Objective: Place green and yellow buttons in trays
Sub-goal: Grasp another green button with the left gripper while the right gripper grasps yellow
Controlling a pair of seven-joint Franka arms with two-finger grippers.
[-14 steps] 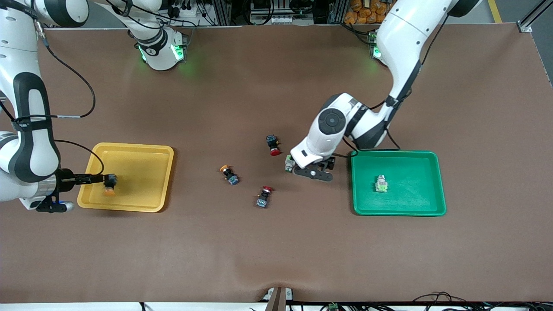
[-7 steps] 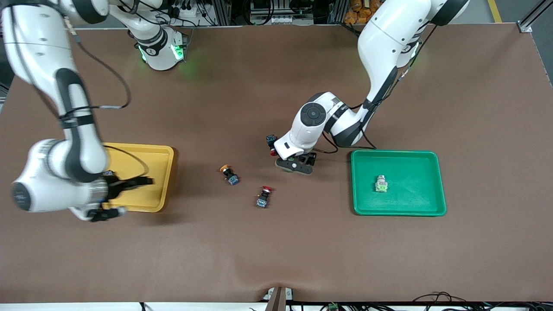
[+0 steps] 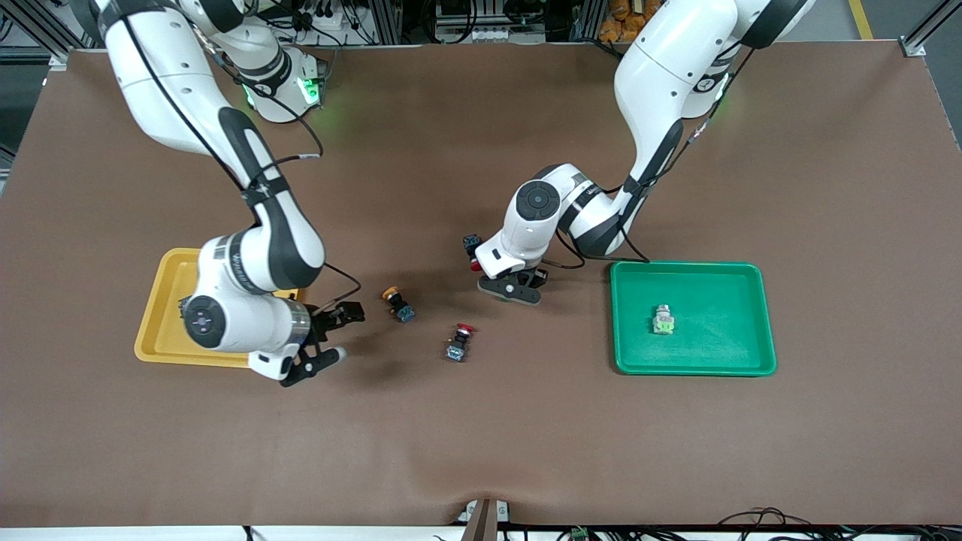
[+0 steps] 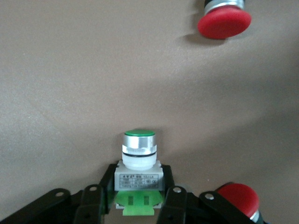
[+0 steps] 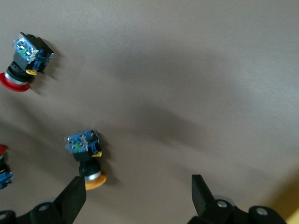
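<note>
The whole table (image 3: pixel 481 451) is seen from a high camera set across from the arm bases, looking steeply down, with both trays and all loose switches taken in. The left wrist view is taken close above the table, just over the left claw (image 4: pixel 135 205), which is closed on a green button (image 4: pixel 138 161); two red caps are caught at its edges. The right wrist view is set a little higher, over the open right claw (image 5: pixel 138 196). The red-capped switches near the table's middle are shared by all three views.
</note>
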